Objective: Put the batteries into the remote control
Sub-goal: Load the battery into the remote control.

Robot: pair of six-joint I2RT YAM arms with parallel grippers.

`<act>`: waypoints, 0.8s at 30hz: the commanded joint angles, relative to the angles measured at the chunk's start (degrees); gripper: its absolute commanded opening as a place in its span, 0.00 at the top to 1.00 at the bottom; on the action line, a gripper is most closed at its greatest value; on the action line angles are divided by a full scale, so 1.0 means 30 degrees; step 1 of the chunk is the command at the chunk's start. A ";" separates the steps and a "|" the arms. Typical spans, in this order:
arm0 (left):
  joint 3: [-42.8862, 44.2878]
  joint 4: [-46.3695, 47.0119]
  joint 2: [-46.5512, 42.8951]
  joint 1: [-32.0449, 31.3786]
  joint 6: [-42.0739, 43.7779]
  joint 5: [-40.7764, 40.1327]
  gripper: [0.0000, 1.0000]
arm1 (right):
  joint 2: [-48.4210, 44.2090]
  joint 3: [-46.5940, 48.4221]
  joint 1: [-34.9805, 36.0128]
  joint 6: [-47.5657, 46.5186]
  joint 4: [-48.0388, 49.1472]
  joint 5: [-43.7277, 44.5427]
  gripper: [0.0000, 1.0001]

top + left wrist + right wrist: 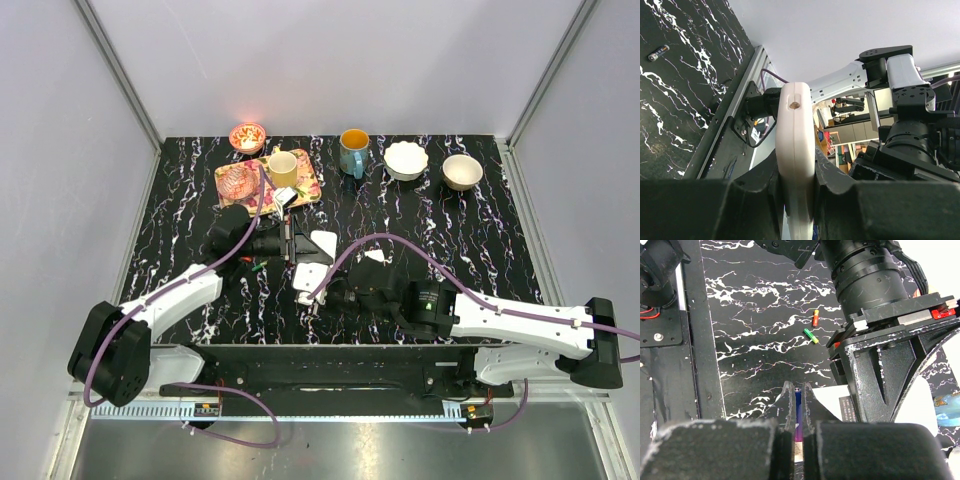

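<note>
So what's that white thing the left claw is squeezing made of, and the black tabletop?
The remote control looks like moulded plastic, off-white and matte: smooth rounded edge, small hole. The table is black with white veins, marble or a marble-print laminate; the pictures cannot settle which.

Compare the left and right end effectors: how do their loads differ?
The left end effector clamps the white remote; the right end effector pinches a slim purplish battery. The grip on the remote is wider than the one on the battery. Both are shut on a load.
</note>
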 commanded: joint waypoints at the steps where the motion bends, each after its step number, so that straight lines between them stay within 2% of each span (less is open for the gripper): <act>1: 0.0019 0.1326 -0.0618 -0.0062 -0.0211 0.0150 1.00 | -0.0245 0.0276 0.0159 0.0379 -0.1279 -0.0275 1.00; 12: 0.0165 0.1180 -0.0647 -0.0062 0.0110 -0.0172 1.00 | 0.0634 0.1595 0.0188 0.1463 -0.3830 0.0543 1.00; 15: 0.0399 0.0216 -0.0734 -0.0062 0.0783 -0.0346 1.00 | 0.0810 0.1799 0.0159 0.1581 -0.4065 0.0925 1.00; 19: 0.0897 -0.2765 -0.0823 -0.0062 0.2509 -0.0845 1.00 | 0.1014 0.2151 0.0188 0.1698 -0.4241 0.1101 1.00; 24: 0.0840 -0.3537 -0.0881 -0.0062 0.3274 -0.1137 1.00 | 0.1250 0.2474 0.0188 0.1698 -0.4358 0.1160 1.00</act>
